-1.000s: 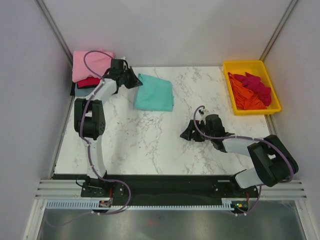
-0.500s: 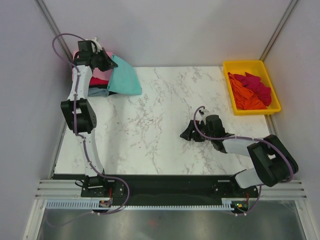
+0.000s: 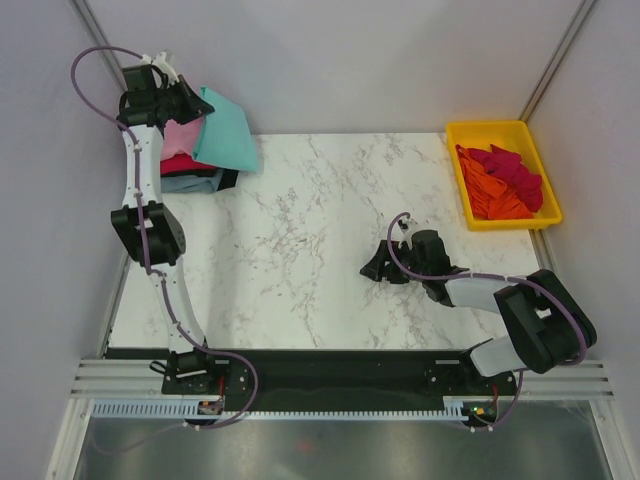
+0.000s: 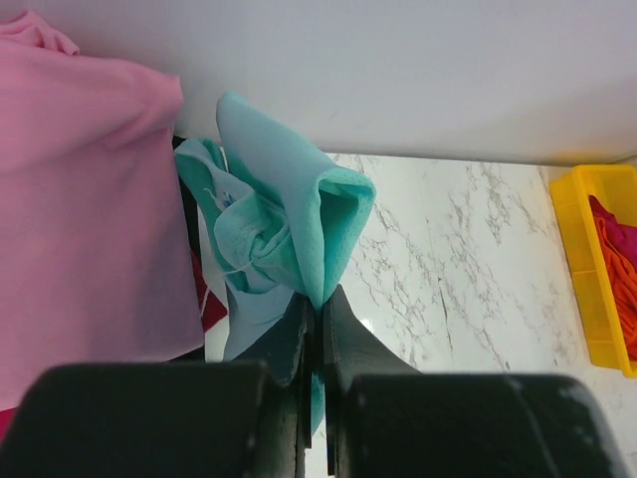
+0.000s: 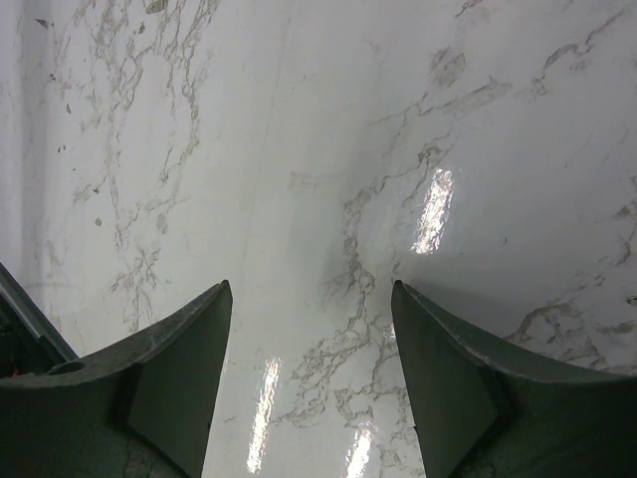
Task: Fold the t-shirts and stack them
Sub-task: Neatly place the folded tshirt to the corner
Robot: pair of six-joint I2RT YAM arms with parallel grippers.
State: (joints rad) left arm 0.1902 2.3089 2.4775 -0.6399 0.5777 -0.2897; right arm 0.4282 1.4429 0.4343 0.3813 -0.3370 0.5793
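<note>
middle and near side of marble table (image 3: 300, 270) open. blocked: far-left corner by shirt stack (image 3: 185, 165) with teal shirt (image 3: 228, 135) held over it, far-right by yellow tray (image 3: 458, 175), right gripper (image 3: 372, 266) low mid-right.

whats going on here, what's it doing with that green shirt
The left claw is shut on the folded teal t-shirt, holding it up by the stack of folded shirts in the table's far left corner, with the pink shirt on top. The right claw sits open over bare marble, holding nothing. Crumpled orange and crimson shirts wait in the yellow tray at the far right.
</note>
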